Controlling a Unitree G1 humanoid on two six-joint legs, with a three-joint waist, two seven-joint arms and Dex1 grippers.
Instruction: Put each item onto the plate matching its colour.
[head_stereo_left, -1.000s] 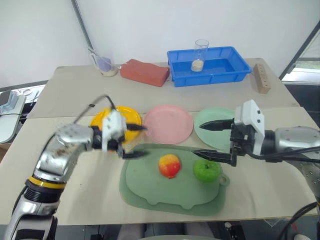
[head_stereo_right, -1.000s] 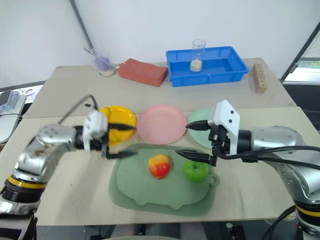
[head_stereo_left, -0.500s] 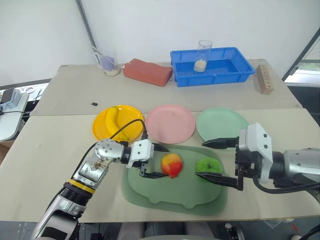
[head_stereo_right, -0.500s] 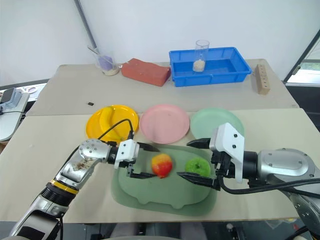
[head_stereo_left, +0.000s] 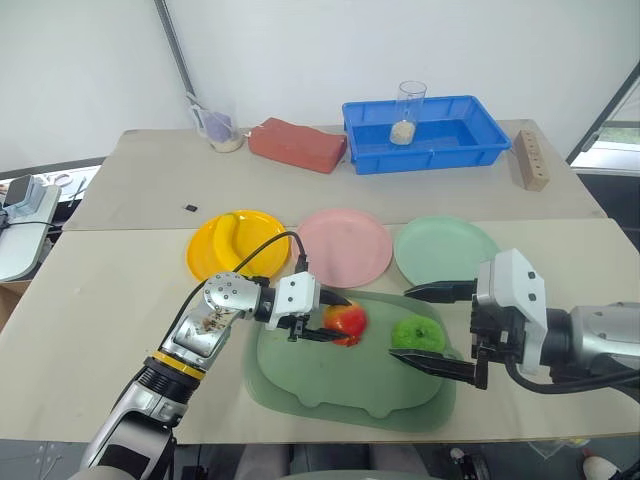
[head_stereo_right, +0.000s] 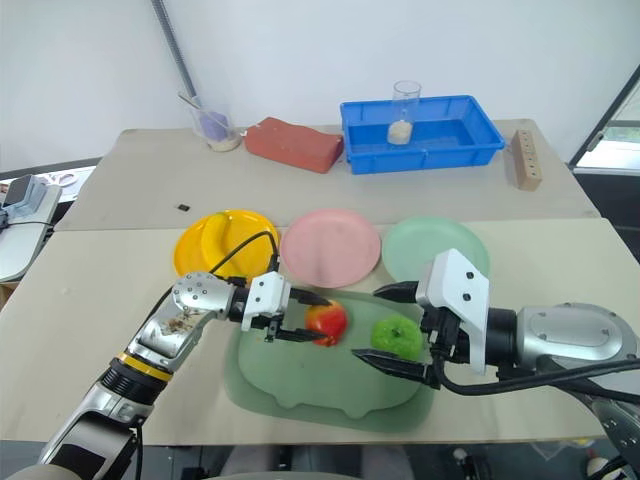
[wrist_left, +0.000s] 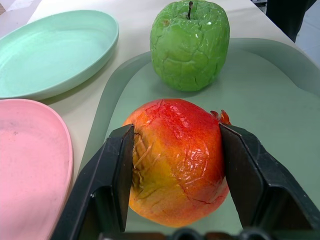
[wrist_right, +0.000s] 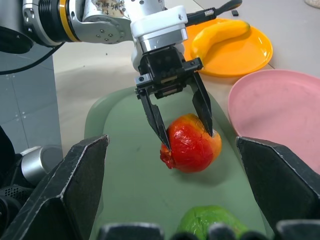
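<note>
beige surface (head_stereo_left: 120, 300): on the tray (head_stereo_left: 300, 385), left pincer (head_stereo_left: 327, 320) is clamped on the red apple (head_stereo_left: 349, 320); right pincer (head_stereo_left: 432, 328) stands apart above the green apple (head_stereo_left: 415, 332). beyond, banana (head_stereo_left: 229, 232) already on yellow plate (head_stereo_left: 205, 262); pink plate (head_stereo_left: 345, 247) and green plate (head_stereo_left: 445, 250) remain unfilled.

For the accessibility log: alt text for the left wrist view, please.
Two black gripper fingers clamp a round red-and-yellow toy apple on a dull-green tray. Beyond sit a bright green toy apple, a mint plate and a pink plate.

The glass's (head_stereo_left: 406, 110) pale contents are too small to identify.
</note>
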